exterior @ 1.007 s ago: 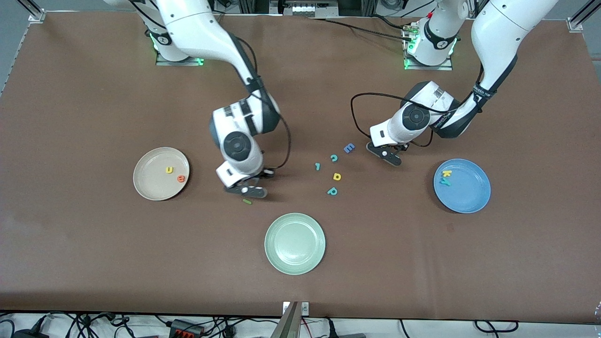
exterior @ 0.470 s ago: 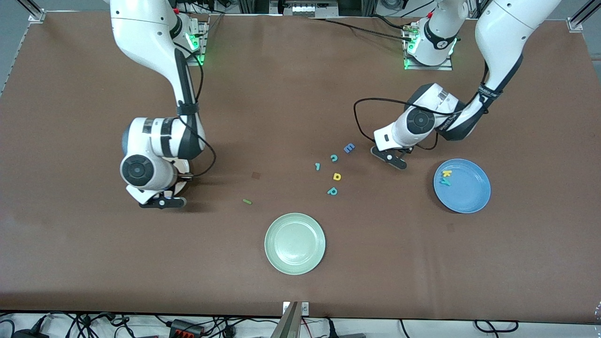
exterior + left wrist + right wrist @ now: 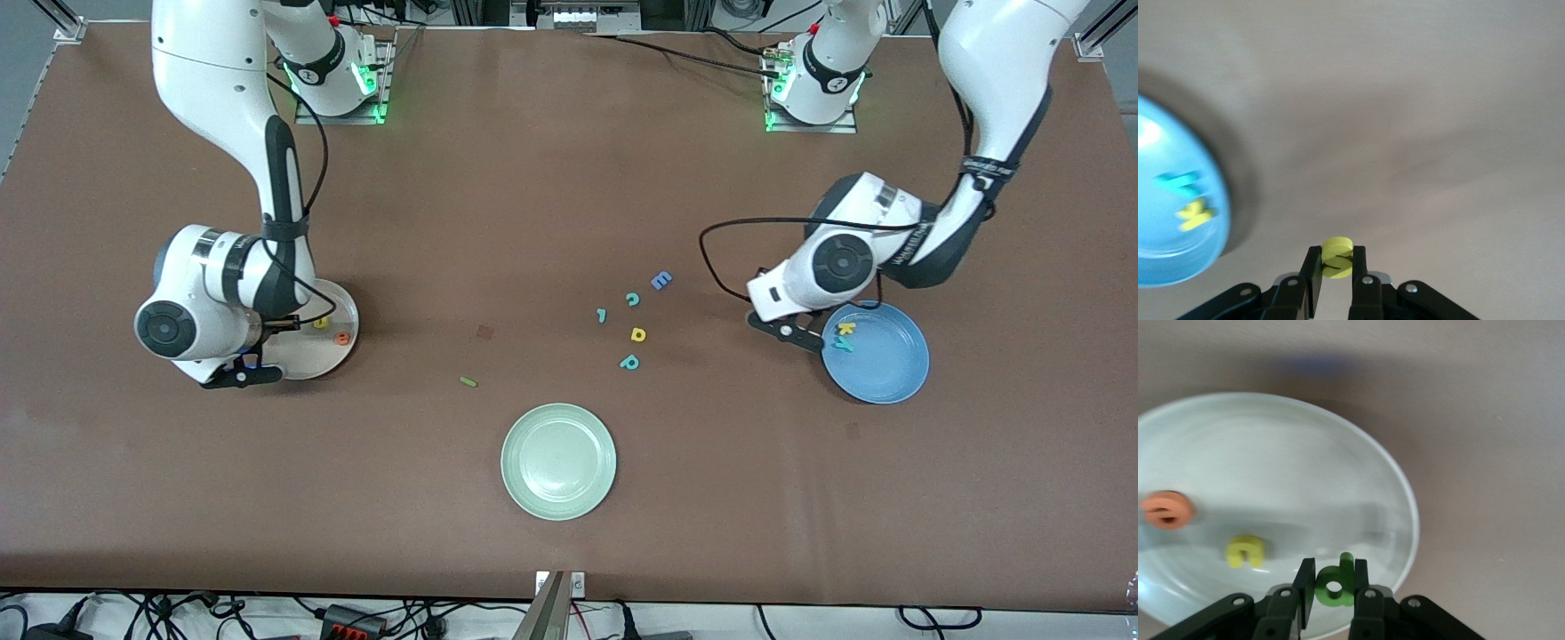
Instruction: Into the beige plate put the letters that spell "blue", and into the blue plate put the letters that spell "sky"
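Two letters are in the air at once. My right gripper, at the lower left of the front view over the beige plate, is pinched on the dark green b; the right wrist view shows the b hanging above the plate's floor just inside the rim. The yellow u and orange e already lie in that plate. My left gripper, at the right of the front view, is clamped on the yellow s, and it hangs over bare table just beside the blue plate, not yet over it. The yellow k and teal y sit in the blue plate, close to the rim nearest that gripper.

The dark green l lies alone on the table, lower centre of the front view, above the pale green plate. The teal and yellow strays, including the blue m, cluster at centre.

My worries: if I open the left claw now, the s lands on the table short of the rim. The b is near the plate's edge, so a light foam letter could bounce out or cling to a finger pad. Later, the thin, flat l may slip from a pinch.
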